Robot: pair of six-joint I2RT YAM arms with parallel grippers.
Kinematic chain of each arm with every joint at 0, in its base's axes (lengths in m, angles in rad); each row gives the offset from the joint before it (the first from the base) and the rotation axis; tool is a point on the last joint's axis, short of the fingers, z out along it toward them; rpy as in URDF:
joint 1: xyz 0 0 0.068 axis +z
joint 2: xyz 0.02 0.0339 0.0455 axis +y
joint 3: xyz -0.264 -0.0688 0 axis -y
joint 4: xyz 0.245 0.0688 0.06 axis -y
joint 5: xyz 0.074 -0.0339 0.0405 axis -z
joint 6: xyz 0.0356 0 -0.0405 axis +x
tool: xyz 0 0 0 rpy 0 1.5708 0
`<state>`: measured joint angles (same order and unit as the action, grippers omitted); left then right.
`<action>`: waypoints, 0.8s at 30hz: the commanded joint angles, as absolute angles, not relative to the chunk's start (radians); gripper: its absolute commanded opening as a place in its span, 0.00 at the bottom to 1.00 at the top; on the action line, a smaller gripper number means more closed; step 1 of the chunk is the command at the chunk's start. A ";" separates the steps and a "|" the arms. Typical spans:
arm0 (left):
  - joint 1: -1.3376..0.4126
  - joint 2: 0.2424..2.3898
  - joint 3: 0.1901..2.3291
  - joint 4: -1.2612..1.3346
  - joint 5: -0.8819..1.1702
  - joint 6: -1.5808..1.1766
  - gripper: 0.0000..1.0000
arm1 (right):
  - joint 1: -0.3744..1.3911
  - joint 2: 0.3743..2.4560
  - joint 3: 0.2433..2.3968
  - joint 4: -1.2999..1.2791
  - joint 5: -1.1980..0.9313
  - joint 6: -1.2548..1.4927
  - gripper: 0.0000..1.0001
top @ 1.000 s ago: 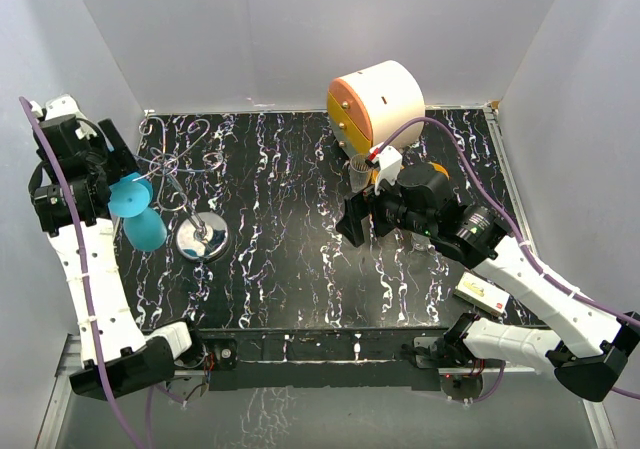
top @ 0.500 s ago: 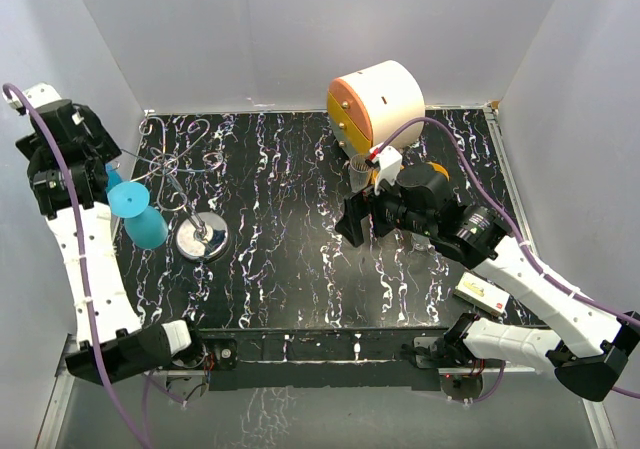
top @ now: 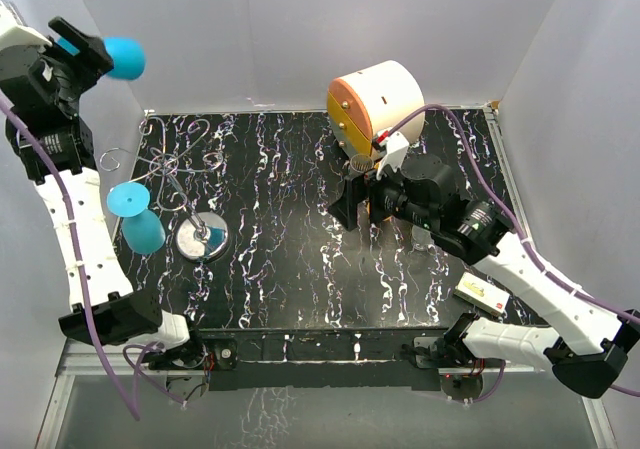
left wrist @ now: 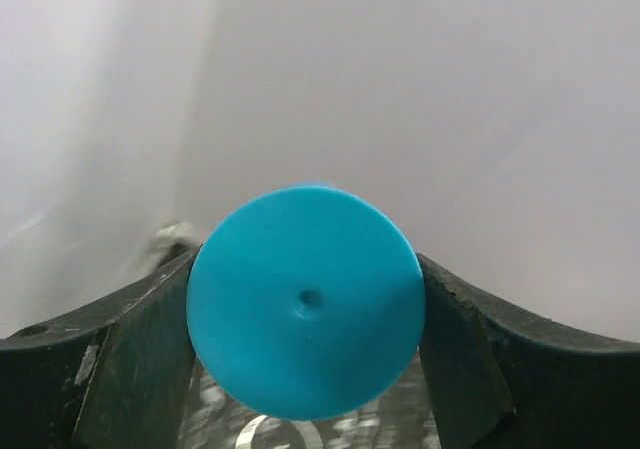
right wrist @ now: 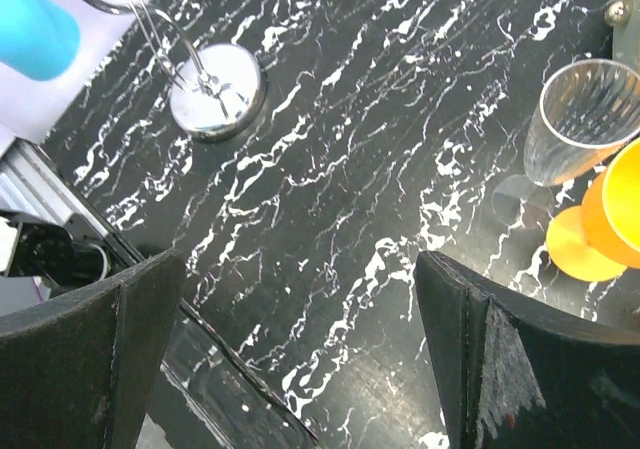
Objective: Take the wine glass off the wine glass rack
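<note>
Left gripper [top: 88, 54] is pinching a blue wine glass [top: 124, 57], holding it high, well apart from the wine glass rack [top: 200, 237]. Removal is looking done; setting down is left. A second blue glass [top: 140, 219] is hanging there. Right gripper [top: 358, 207] is hovering spread over the surface [top: 300, 269].

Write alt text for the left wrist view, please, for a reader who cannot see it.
A turquoise wine glass, its round foot facing the camera, is gripped between the left tool's two dark fingers. Behind it stands a plain white wall.

wine glass [left wrist: 305, 299]: matt blue, probably plastic | wine glass rack [top: 201, 237]: shiny chrome wire | table [top: 300, 289]: glossy black marble-look
</note>
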<state>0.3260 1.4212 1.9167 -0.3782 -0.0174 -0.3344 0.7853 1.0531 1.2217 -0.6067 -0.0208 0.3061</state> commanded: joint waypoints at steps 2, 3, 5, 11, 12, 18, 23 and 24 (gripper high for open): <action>0.330 1.392 1.929 -0.010 0.443 -0.718 0.61 | 0.788 1.077 1.305 -0.409 -0.015 0.382 0.98; 0.330 1.388 1.910 0.048 0.505 -0.820 0.60 | 0.788 1.089 1.316 -0.380 -0.023 0.395 0.98; 0.330 1.374 1.834 0.254 0.620 -1.014 0.60 | 0.785 1.124 1.358 -0.318 -0.046 0.420 0.98; 0.328 1.274 1.498 0.733 0.776 -1.499 0.59 | 0.671 1.289 1.574 -0.174 -0.282 0.517 0.98; 0.328 1.241 1.452 0.761 0.784 -1.531 0.59 | 0.652 1.309 1.595 -0.134 -0.327 0.535 0.98; 0.259 1.108 1.238 0.789 0.865 -1.549 0.59 | 0.572 1.393 1.626 0.136 -0.612 0.728 0.98; 0.174 1.028 1.119 0.769 0.891 -1.520 0.59 | 0.568 1.440 1.557 0.405 -0.736 0.945 0.98; 0.163 1.017 1.103 0.755 0.894 -1.511 0.59 | 0.570 1.447 1.538 0.473 -0.756 0.997 0.98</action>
<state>0.2077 1.0882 1.1435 0.6933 0.8360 -1.5032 0.5690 1.4303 1.5726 0.1249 -0.5838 0.7666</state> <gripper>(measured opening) 0.731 0.983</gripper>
